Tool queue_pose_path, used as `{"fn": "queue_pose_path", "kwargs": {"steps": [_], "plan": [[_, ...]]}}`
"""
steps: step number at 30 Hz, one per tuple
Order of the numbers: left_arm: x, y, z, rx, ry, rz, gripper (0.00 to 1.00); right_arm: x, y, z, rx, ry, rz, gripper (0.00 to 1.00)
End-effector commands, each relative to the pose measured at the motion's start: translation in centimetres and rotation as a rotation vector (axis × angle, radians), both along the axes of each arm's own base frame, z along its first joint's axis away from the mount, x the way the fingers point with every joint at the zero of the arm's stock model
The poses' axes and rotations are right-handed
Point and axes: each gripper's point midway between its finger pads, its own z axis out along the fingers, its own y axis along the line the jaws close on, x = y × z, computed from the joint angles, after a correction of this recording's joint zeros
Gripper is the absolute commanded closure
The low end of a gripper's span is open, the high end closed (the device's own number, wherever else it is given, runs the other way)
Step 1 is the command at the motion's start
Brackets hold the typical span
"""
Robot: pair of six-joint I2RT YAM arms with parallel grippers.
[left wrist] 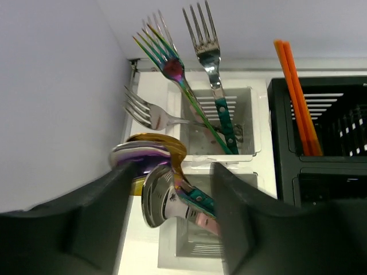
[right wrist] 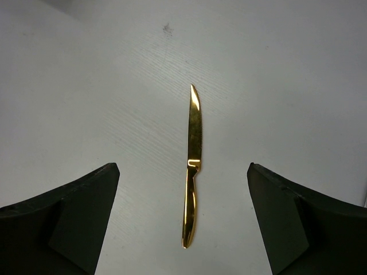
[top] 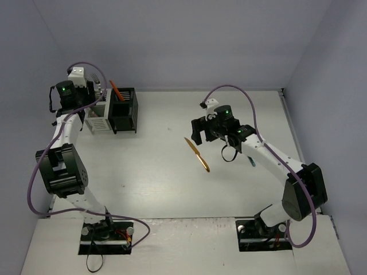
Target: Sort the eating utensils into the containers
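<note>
1 gold knife (right wrist: 192, 172) lies flat on the table (top: 155, 183), directly below the right gripper (right wrist: 182, 169), whose forward-reaching arm holds its jaws wide open above it; the left gripper (left wrist: 172, 172), arm extended to the far-left corner, hovers over the white caddy (left wrist: 258, 123), jaws parted around spoons (left wrist: 157, 195).

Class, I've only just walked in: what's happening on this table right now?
Two robot arms are sorting cutlery. The left hand sits open over the white caddy, its fingers either side of spoons standing there; forks stand in the next compartment. Orange chopsticks stand in the black caddy. The right hand hangs open above a gold knife lying on the table, not yet gripped.
</note>
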Motion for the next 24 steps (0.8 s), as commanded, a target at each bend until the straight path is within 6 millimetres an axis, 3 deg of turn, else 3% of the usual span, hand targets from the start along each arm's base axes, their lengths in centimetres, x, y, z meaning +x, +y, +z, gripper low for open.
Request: {"fn": "queue_pose_path", "kwargs": {"steps": [1, 6, 8, 17, 24], "plan": [[-2.1, 0.5, 10.5, -0.032, -0.258, 0.090, 0.23, 0.0, 0.0, -2.0, -0.067, 0.063, -0.047, 0.14], [-4.8, -1.2, 12.4, -0.193, -0.230, 0.169, 0.10, -0.5, 0.1, -5.3, -0.158, 0.155, -0.068, 0.21], [-5.9, -2.6, 12.0, -0.237, -0.185, 0.179, 0.08, -0.7, 0.2, -6.7, -0.189, 0.203, -0.074, 0.23], [-11.3, -13.8, 8.6, -0.366, 0.023, 0.006, 0.08, -1.4, 0.8, -10.7, -0.282, 0.304, -0.085, 0.46], [-14.3, -18.3, 6.7, -0.436, 0.118, -0.111, 0.08, -2.0, 0.4, -12.7, -0.353, 0.352, -0.093, 0.58]]}}
